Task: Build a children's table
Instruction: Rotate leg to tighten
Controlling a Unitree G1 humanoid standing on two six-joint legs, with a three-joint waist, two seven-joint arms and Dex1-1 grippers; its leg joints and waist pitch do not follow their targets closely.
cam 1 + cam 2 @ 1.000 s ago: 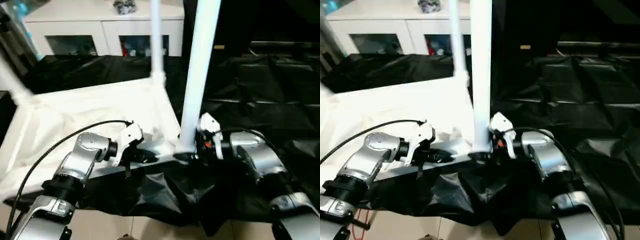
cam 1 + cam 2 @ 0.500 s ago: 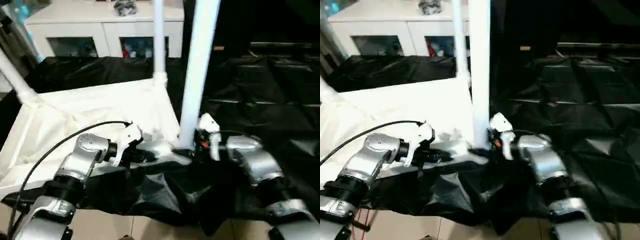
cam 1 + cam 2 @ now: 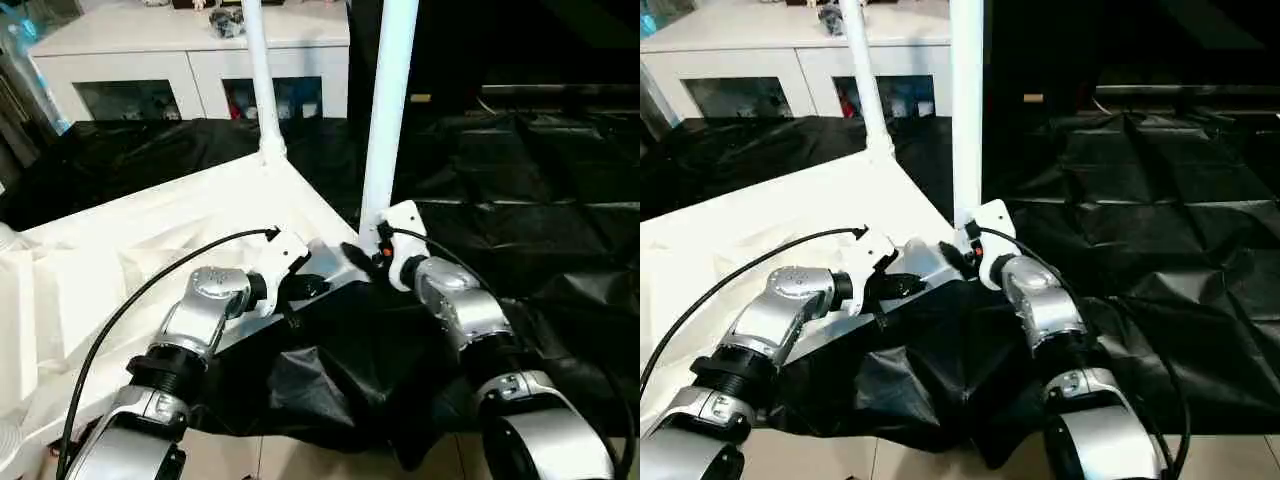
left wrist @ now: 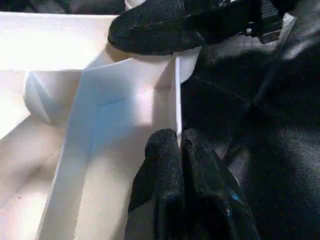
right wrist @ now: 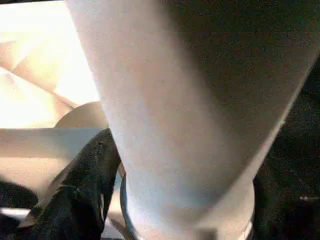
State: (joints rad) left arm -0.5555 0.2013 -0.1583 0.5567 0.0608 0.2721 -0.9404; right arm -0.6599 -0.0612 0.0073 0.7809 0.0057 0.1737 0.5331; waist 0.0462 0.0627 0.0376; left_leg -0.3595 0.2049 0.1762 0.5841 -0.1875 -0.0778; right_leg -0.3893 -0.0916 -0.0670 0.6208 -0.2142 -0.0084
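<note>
The children's table lies upside down, its white top showing the ribbed underside. Two white legs stand up from its corner sockets: a near leg and a far leg. My left gripper is shut on the top's thin front rim, close to the near corner. In the left wrist view its two black fingers pinch that rim. My right gripper sits at the foot of the near leg, right against it. The leg looms very close in the right wrist view, with the round socket beside it.
The black-draped work table stretches away to the right, and loose folds of drape hang over its front edge. A white glass-door cabinet stands behind. A black cable loops over my left forearm.
The whole view has shifted. My right forearm has swung round and now reaches the leg's foot from the near side instead of from the right. The left gripper still holds the rim.
</note>
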